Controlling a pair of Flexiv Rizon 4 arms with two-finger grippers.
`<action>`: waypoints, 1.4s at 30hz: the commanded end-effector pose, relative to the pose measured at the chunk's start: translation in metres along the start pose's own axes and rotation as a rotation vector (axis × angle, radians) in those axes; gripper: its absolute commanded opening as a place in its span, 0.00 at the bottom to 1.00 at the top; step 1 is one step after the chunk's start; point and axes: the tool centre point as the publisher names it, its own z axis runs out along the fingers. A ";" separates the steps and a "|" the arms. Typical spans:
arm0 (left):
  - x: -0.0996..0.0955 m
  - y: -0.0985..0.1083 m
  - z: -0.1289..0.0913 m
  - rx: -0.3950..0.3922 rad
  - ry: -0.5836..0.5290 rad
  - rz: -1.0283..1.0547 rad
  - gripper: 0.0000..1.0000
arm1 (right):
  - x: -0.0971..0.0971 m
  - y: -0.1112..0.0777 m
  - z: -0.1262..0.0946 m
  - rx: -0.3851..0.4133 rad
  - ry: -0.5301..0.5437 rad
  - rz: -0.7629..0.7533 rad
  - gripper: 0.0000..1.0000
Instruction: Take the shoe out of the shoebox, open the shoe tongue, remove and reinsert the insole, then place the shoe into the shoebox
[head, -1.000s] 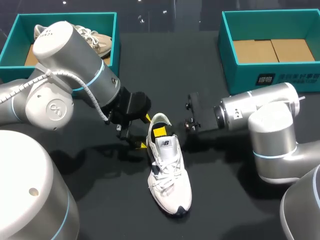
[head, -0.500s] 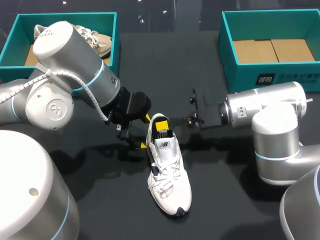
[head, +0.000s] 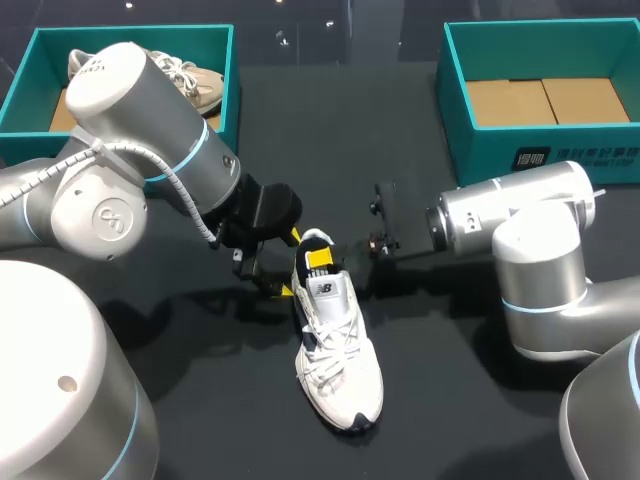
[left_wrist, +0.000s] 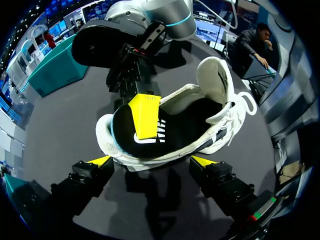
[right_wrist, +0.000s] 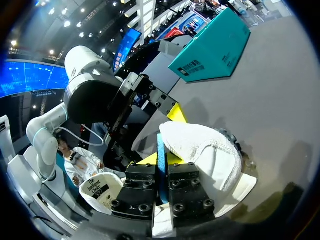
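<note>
A white sneaker (head: 337, 345) lies on the black table, heel toward the back. My right gripper (head: 318, 260) reaches into its heel opening. In the right wrist view its fingers (right_wrist: 161, 160) are shut on the thin teal edge of the insole (right_wrist: 161, 142), beside the white heel collar (right_wrist: 200, 150). From the left wrist camera, one yellow fingertip (left_wrist: 145, 115) of that gripper rests on the black insole (left_wrist: 175, 125). My left gripper (head: 288, 265) stands open beside the heel, both its tips (left_wrist: 100, 161) on the left side of the sneaker (left_wrist: 215, 80) and apart from it.
A teal shoebox (head: 232, 90) at the back left holds a beige shoe (head: 190, 80). A second teal shoebox (head: 455, 120) with a bare cardboard bottom stands at the back right. Black tabletop lies between the boxes and in front of the sneaker.
My right gripper drew back a little, then pushed into the heel opening again and its fingers closed. The left arm and the sneaker have stayed in place.
</note>
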 end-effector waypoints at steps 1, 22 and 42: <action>0.000 -0.001 0.001 -0.001 -0.001 0.001 1.00 | 0.007 -0.017 0.002 0.010 -0.017 0.029 0.00; 0.000 -0.001 0.001 -0.001 -0.001 0.001 1.00 | 0.017 -0.010 -0.002 0.028 -0.073 0.003 0.37; 0.000 -0.001 0.001 -0.001 -0.001 0.001 1.00 | 0.024 0.010 -0.020 -0.008 -0.171 -0.064 0.42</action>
